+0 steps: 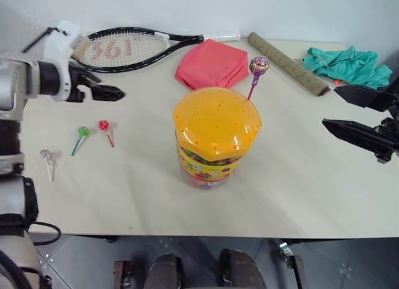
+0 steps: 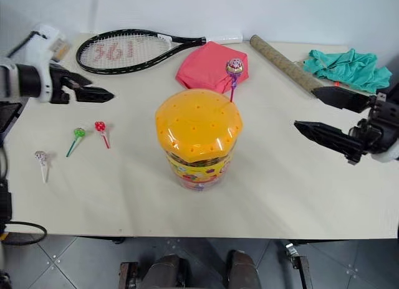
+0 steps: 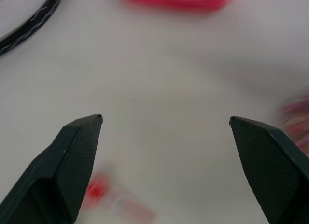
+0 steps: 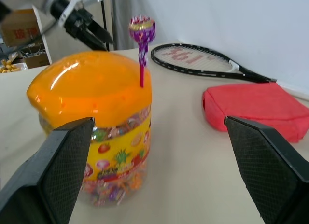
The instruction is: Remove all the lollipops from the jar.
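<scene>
The jar (image 1: 212, 164), a clear tub with a yellow-red label and a holed orange lid, stands at the table's middle. A purple lollipop (image 1: 259, 66) sticks upright from the lid's far right edge. Three lollipops lie on the table to the jar's left: green (image 1: 82, 132), red (image 1: 104, 125) and pink-and-white (image 1: 46, 156). My left gripper (image 1: 112, 88) hovers open and empty beyond the green and red ones, pointing toward the jar. In the left wrist view the red lollipop (image 3: 96, 190) is a blur by one finger. My right gripper (image 1: 330, 106) is open and empty, right of the jar.
A tennis racket (image 1: 124, 47) lies at the back left, a red pouch (image 1: 212, 65) behind the jar, a brown cardboard tube (image 1: 287, 61) and a teal cloth (image 1: 349, 65) at the back right. The table's front edge (image 1: 206, 234) runs below the jar.
</scene>
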